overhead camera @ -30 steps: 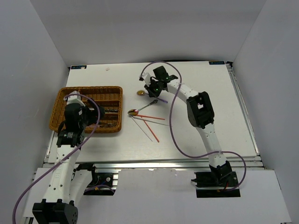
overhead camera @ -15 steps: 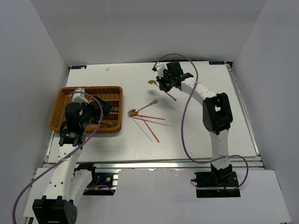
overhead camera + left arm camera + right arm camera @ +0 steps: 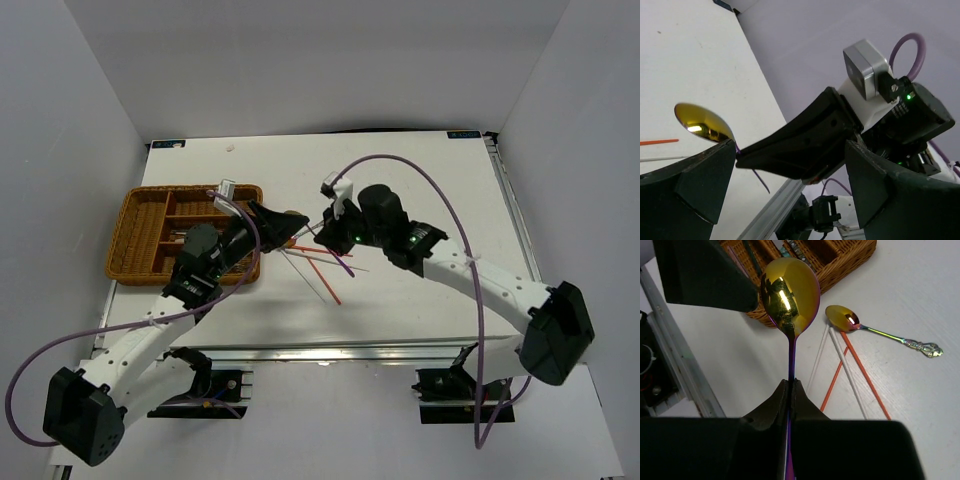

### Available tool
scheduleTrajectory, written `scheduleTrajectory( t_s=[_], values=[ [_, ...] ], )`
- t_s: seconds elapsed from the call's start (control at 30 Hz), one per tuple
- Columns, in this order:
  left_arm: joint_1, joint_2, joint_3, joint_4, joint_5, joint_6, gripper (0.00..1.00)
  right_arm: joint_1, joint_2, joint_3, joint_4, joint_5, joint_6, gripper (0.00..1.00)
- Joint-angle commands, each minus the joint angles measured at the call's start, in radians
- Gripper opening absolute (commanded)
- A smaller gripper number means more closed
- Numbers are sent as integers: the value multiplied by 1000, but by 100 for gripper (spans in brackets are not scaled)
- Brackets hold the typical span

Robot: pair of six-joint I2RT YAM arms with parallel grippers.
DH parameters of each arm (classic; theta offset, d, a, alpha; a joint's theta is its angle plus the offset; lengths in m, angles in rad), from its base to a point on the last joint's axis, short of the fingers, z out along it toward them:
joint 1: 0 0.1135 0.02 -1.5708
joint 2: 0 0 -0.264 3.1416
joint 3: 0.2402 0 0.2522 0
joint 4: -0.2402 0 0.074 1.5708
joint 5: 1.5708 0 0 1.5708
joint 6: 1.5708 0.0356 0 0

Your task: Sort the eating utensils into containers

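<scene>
My right gripper (image 3: 790,385) is shut on the purple handle of a gold-bowled spoon (image 3: 789,295) and holds it in the air, bowl pointing toward the wicker tray (image 3: 850,257). In the top view the right gripper (image 3: 322,232) is just right of the tray (image 3: 135,200). My left gripper (image 3: 288,227) faces it, wide open and empty. In the left wrist view the spoon bowl (image 3: 702,122) sits by one left finger (image 3: 695,180), and the right gripper's dark fingers fill the gap of my left gripper (image 3: 790,185). A second gold-bowled spoon (image 3: 847,320) lies on the table with red chopsticks (image 3: 860,377) and pale ones (image 3: 850,372).
The tray holds several dark utensils in its slots (image 3: 790,249). The red chopsticks (image 3: 330,283) lie on the white table below both grippers. The table's near metal edge (image 3: 330,350) runs along the front. White walls enclose the sides and back.
The right arm carried the spoon from the far middle of the table down toward the tray's right side. The left arm swung out of the tray area rightward to meet it.
</scene>
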Motion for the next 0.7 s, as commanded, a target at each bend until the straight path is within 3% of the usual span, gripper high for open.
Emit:
scheduleTrajectory(
  t_s=[0.0, 0.2, 0.5, 0.67],
  values=[
    [-52, -8, 12, 66, -95, -23, 98, 18, -93, -44, 84, 18, 99, 0],
    [-105, -3, 7, 18, -136, -25, 93, 55, -164, -80, 114, 78, 112, 0],
    [-140, 9, 6, -37, -173, -41, 97, 67, -204, -103, 153, 141, 140, 0],
    [-145, 23, 15, -25, -216, -45, 96, 91, -187, -86, 150, 81, 131, 0]
  ],
)
